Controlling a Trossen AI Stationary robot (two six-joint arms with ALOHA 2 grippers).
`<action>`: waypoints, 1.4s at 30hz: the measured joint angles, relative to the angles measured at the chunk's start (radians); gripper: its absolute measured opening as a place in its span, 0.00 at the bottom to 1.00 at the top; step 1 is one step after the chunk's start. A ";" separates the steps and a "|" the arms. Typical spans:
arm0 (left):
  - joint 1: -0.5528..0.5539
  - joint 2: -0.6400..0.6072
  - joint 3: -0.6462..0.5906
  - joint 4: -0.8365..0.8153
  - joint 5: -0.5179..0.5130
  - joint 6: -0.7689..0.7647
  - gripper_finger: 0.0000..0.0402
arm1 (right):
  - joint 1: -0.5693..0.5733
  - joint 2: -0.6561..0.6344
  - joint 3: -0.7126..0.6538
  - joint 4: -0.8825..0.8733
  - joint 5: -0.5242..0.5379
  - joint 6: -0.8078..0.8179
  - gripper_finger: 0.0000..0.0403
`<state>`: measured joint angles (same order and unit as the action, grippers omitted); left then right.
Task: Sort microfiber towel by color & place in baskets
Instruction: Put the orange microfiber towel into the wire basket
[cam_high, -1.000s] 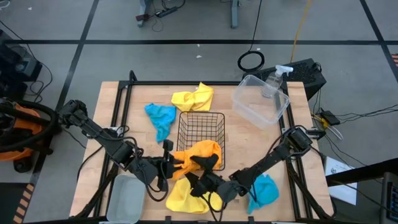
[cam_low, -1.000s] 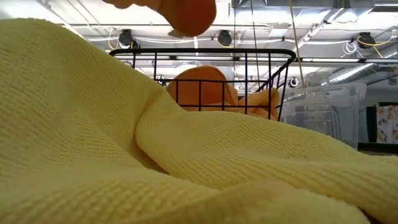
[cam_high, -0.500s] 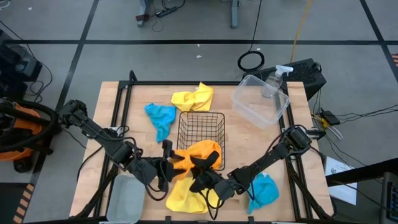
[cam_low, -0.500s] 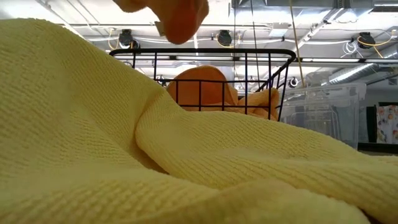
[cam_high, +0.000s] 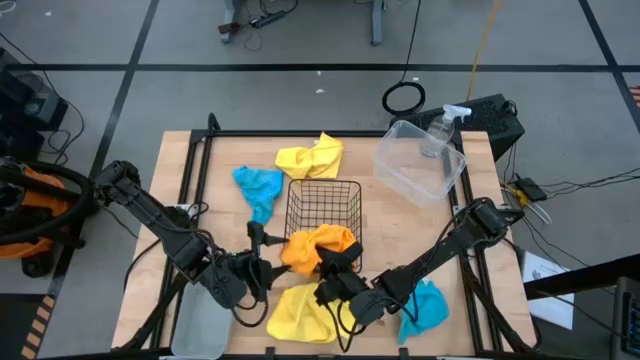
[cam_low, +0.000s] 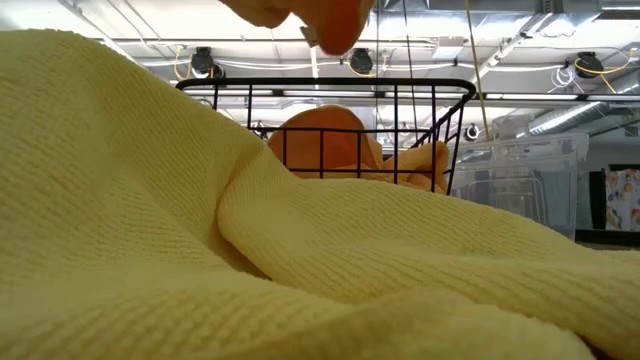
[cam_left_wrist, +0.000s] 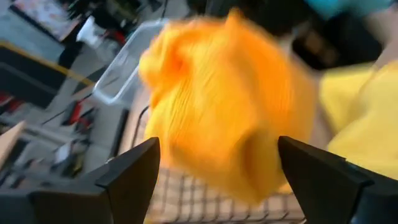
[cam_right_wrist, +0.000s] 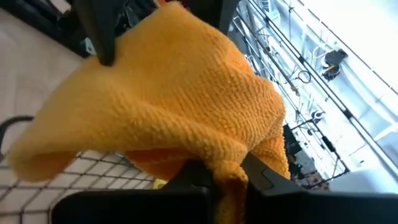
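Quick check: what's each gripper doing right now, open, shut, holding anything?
Left gripper: open, holding nothing, facing the orange towel.
Right gripper: shut on the orange towel at the wire basket.

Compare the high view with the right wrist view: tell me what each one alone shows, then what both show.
Only the high view: the teal towels, the clear tub, the grey tray, the spray bottle and the open left gripper. Only the right wrist view: the right gripper shut on an orange towel's edge. Both: that orange towel over the wire basket's near rim.
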<state>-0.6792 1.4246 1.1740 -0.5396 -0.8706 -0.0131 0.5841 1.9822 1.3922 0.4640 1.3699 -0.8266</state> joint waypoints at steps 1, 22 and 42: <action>0.000 0.000 0.000 -0.033 -0.018 -0.021 0.82 | 0.000 -0.012 0.000 -0.029 0.009 0.006 0.03; 0.035 0.000 -0.003 -0.206 -0.163 -0.218 0.82 | -0.283 -0.161 -0.002 -1.030 -0.593 1.159 0.03; 0.071 0.000 -0.023 -0.204 -0.151 -0.242 0.82 | -0.546 -0.100 -0.001 -0.987 -1.032 1.096 0.07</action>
<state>-0.6079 1.4246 1.1512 -0.7434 -1.0218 -0.2552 0.0381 1.8818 1.3914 -0.5227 0.3374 0.2696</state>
